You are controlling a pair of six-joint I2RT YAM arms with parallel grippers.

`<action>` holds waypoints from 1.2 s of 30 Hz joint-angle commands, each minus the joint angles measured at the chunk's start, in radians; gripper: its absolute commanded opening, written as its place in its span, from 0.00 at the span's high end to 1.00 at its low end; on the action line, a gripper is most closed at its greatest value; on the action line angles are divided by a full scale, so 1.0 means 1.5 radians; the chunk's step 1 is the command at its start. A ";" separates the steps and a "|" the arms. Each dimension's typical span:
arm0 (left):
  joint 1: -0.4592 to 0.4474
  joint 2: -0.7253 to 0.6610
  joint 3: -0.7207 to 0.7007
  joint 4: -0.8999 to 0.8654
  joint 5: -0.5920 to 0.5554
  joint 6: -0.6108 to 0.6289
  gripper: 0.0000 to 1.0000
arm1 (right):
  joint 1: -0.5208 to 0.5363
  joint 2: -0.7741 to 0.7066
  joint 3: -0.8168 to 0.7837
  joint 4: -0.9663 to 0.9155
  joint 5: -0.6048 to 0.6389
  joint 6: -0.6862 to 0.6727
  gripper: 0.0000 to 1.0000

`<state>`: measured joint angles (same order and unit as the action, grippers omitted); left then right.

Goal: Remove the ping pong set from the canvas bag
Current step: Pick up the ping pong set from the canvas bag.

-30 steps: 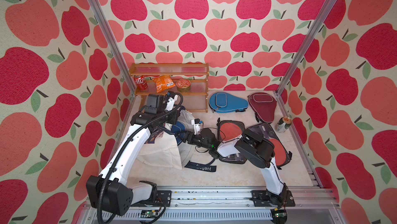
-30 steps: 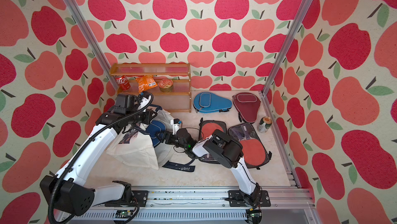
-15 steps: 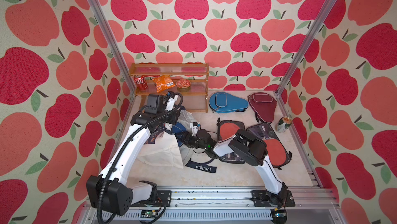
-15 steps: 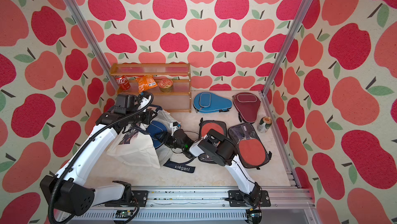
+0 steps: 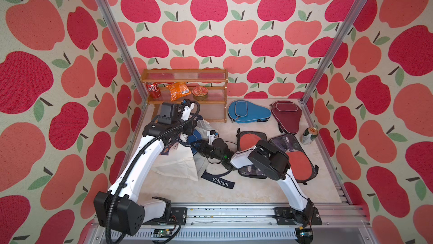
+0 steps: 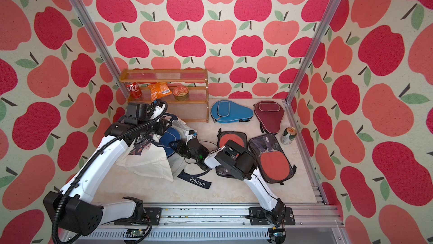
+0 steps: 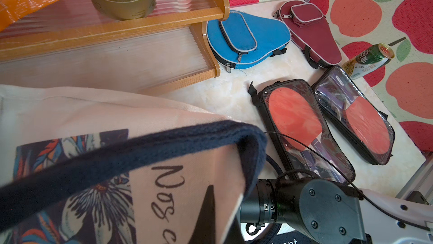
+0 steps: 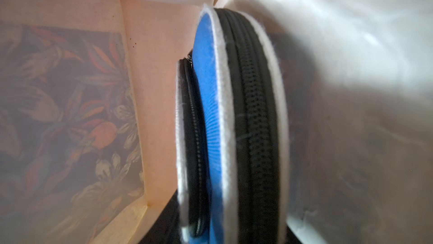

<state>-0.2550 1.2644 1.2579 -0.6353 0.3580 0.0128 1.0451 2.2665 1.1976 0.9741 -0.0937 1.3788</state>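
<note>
The cream canvas bag [image 5: 175,167] with a floral print lies on its side left of centre in both top views. My left gripper [image 5: 186,132] is shut on the bag's navy-trimmed rim [image 7: 140,151] and holds the mouth up. Inside the mouth sits the ping pong set, a blue zipped case [image 5: 198,137] with white piping. My right gripper [image 5: 199,147] reaches in from the right. In the right wrist view the case [image 8: 210,114] stands edge-on between the fingers, which press against it. The rest of the case is hidden by the bag.
A wooden shelf [image 5: 185,101] at the back holds a red can [image 5: 153,89], an orange snack bag [image 5: 178,90] and a tin [image 5: 199,91]. On the floor lie a blue case [image 5: 248,111], a maroon case [image 5: 284,114], two clear paddle cases [image 5: 251,141] [image 5: 295,160] and a green can [image 5: 309,135].
My right gripper has pushed further left into the bag's mouth and its jaws have narrowed round the blue case. The left arm has held still.
</note>
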 commanded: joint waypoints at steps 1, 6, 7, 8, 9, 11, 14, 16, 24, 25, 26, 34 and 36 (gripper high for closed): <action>-0.011 -0.036 0.037 0.042 0.050 -0.010 1.00 | 0.004 -0.050 0.016 0.017 0.021 -0.030 0.61; -0.003 -0.040 0.033 0.040 0.053 -0.015 1.00 | 0.010 -0.080 -0.003 0.010 0.029 -0.059 0.67; 0.001 -0.040 0.031 0.041 0.055 -0.018 1.00 | 0.013 -0.087 -0.007 0.005 0.030 -0.066 0.69; 0.003 -0.040 0.030 0.040 0.059 -0.022 1.00 | 0.014 -0.095 -0.010 0.001 0.030 -0.078 0.70; 0.008 -0.038 0.029 0.039 0.062 -0.026 1.00 | 0.017 -0.104 -0.015 -0.003 0.031 -0.086 0.70; 0.018 -0.037 0.028 0.038 0.073 -0.032 1.00 | 0.021 -0.123 -0.024 -0.011 0.037 -0.107 0.71; 0.038 -0.036 0.025 0.041 0.095 -0.045 1.00 | 0.028 -0.152 -0.039 -0.034 0.044 -0.136 0.71; 0.052 -0.034 0.024 0.042 0.111 -0.053 1.00 | 0.030 -0.172 -0.047 -0.054 0.047 -0.155 0.72; 0.098 -0.039 0.004 0.069 0.165 -0.082 1.00 | 0.042 -0.255 -0.076 -0.140 0.082 -0.240 0.74; 0.105 -0.040 0.001 0.074 0.173 -0.086 1.00 | 0.043 -0.267 -0.076 -0.161 0.088 -0.254 0.74; 0.110 -0.040 -0.001 0.078 0.182 -0.091 1.00 | 0.046 -0.280 -0.073 -0.189 0.096 -0.270 0.74; 0.139 -0.041 -0.011 0.083 0.212 -0.100 1.00 | 0.063 -0.359 -0.073 -0.299 0.154 -0.357 0.75; 0.147 -0.041 -0.012 0.083 0.218 -0.103 1.00 | 0.065 -0.377 -0.075 -0.324 0.168 -0.372 0.75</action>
<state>-0.0490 1.2301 1.2480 -0.5640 0.6300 -0.1226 1.1324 1.7832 1.0775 0.4805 0.1062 0.9054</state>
